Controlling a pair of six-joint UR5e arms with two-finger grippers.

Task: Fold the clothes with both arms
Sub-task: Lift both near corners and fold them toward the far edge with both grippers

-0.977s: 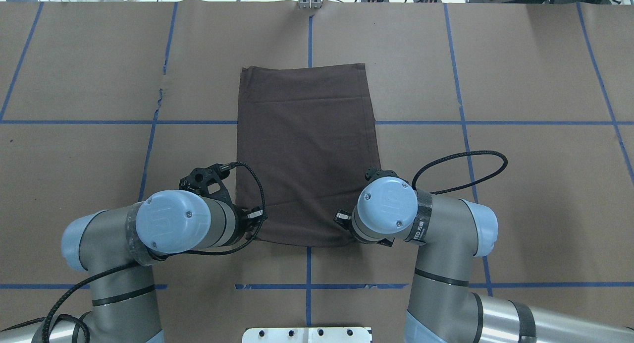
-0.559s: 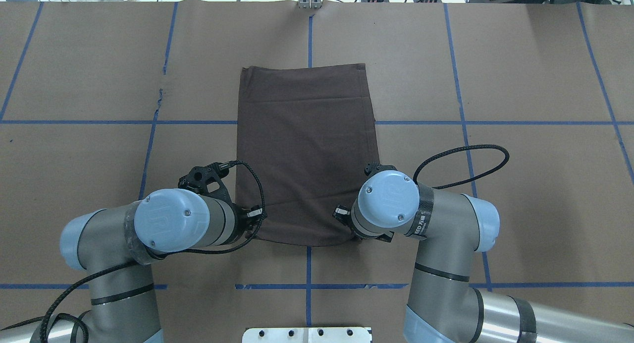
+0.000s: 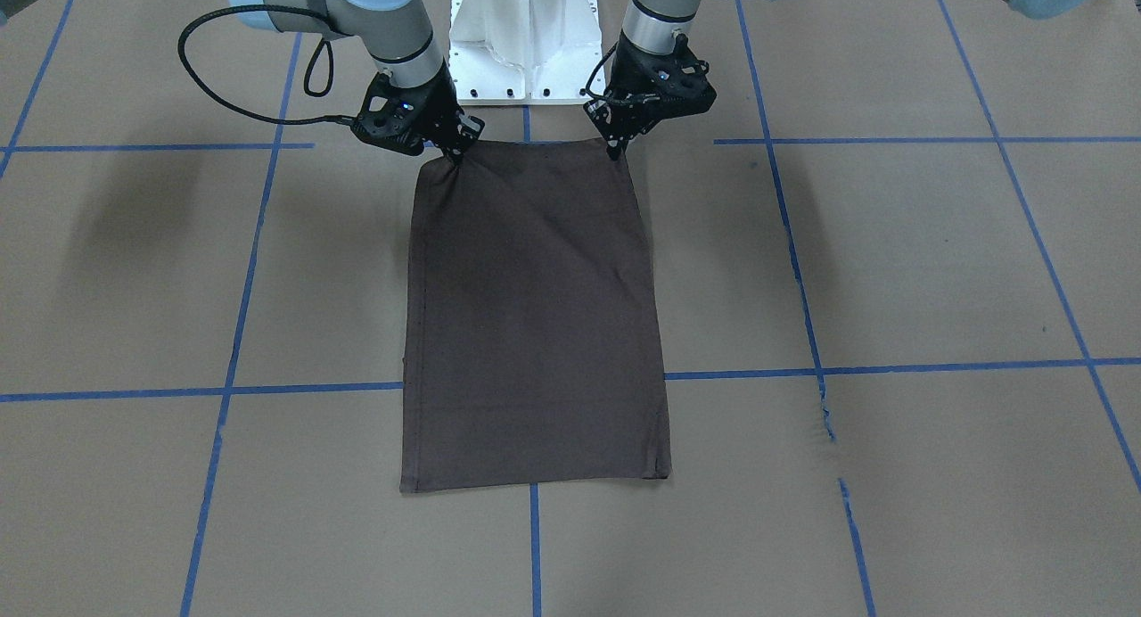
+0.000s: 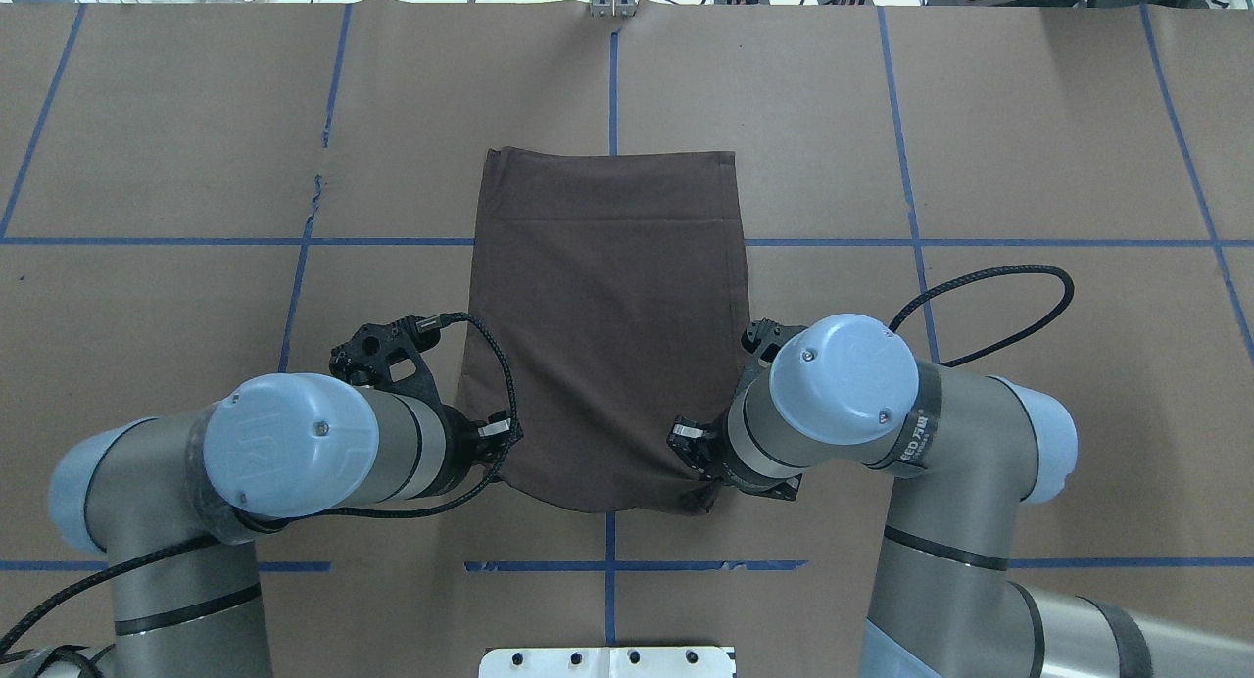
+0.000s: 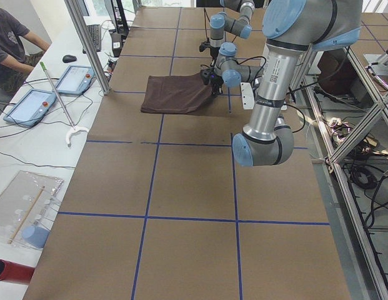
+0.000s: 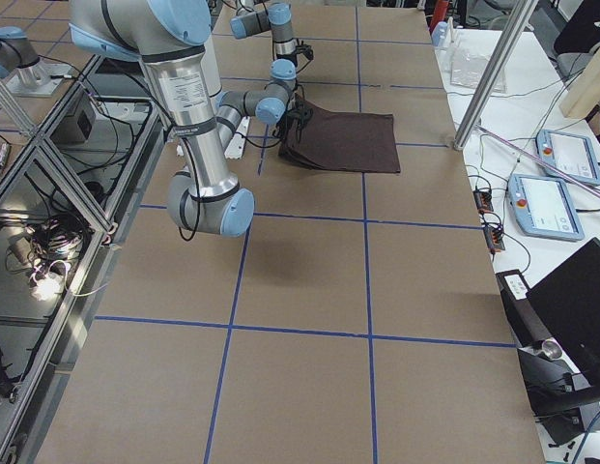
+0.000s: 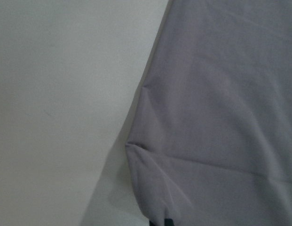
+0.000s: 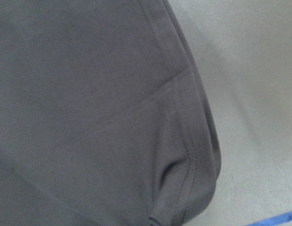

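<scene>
Brown paper (image 4: 1029,120) covers the table (image 4: 147,364), ruled into squares by blue tape (image 4: 980,242) (the tape is broken near ten o'clock in the overhead view). In the exterior left view a white bench (image 5: 31,144) runs along nine o'clock, carrying two tablets (image 5: 30,106), with an operator (image 5: 9,44) seated at eleven.

One T-shirt (image 4: 607,325); two arms, left arm (image 4: 294,443) and right arm (image 4: 843,394); two grippers, left gripper (image 3: 615,149) and right gripper (image 3: 456,153), one per arm. One white pedestal (image 3: 526,37); one table (image 4: 1029,120). Two tablets, near tablet (image 5: 31,106) and far tablet (image 5: 74,80); one operator (image 5: 12,47).
</scene>
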